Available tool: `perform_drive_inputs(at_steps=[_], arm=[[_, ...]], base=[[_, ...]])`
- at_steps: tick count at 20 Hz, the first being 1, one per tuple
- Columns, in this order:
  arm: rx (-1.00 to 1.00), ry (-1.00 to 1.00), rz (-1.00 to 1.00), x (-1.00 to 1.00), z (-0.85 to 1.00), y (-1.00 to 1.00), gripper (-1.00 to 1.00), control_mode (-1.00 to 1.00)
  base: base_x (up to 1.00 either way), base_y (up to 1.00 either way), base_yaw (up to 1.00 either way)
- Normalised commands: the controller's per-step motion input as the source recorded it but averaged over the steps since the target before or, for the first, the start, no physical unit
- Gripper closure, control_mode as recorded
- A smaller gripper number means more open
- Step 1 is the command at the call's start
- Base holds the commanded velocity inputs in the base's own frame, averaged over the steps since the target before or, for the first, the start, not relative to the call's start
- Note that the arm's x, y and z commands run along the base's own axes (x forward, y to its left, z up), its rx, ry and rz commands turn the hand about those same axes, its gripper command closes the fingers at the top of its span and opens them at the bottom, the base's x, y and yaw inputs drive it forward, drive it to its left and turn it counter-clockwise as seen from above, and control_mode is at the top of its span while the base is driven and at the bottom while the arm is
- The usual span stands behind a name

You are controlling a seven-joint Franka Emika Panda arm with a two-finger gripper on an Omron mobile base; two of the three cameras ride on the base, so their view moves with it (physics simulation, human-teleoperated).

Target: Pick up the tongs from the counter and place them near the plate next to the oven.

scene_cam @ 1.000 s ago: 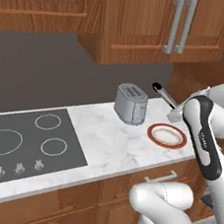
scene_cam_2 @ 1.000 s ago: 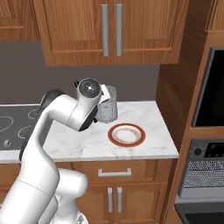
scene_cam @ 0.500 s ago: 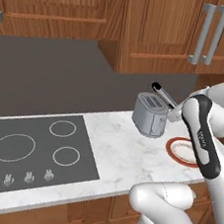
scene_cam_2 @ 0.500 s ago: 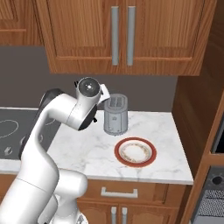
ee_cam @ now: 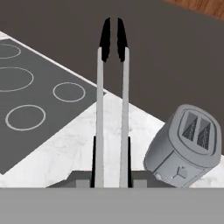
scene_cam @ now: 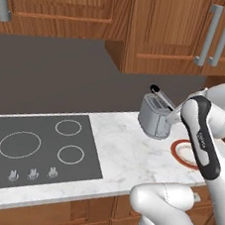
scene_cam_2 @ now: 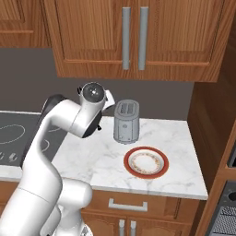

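Observation:
My gripper (ee_cam: 111,171) is shut on the tongs (ee_cam: 112,109), which stick straight out from the fingers (ee_cam: 94,159) with their black tips up over the dark wall. In the left base view the tongs (scene_cam: 162,97) slant up and left above the toaster, held in the air. The plate (scene_cam_2: 145,162) with its orange-red rim lies flat on the marble top in front of the toaster, to the right of my arm; it also shows as the plate (scene_cam: 185,152) partly behind my forearm. The counter they came from is out of view.
A grey toaster (scene_cam_2: 126,120) stands near the back wall, also seen as the toaster (ee_cam: 186,142). A black cooktop (scene_cam: 28,146) takes up the left of the marble top (scene_cam_2: 177,143). Wooden cupboards hang overhead. Part of the oven (scene_cam_2: 229,213) shows at the far right.
Both base views have shifted, so the base has driven: toaster and plate now sit further right and closer. My arm keeps its pose with the tongs still in the grip.

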Motion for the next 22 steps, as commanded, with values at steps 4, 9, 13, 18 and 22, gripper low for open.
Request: perform_drive_inputs(at_steps=[4, 9, 13, 18, 22], arm=[[0.00, 0.19, 0.02, 0.07, -0.48, -0.11, 1.00, -1.00], [0.00, 0.26, 0.00, 0.25, -0.60, -0.43, 1.00, -1.00], [0.00, 0.19, 0.00, 0.22, -0.60, -0.29, 1.00, -1.00], [-0.01, 0.16, 0.00, 0.03, -0.59, -0.01, 1.00, -1.00], [-0.02, 0.13, 0.00, 0.00, -0.57, 0.00, 1.00, -1.00]], base=[[0.00, 0.00, 0.00], [0.00, 0.00, 0.00], [0.00, 0.00, 0.00], [0.00, 0.00, 0.00], [0.00, 0.00, 0.00]])
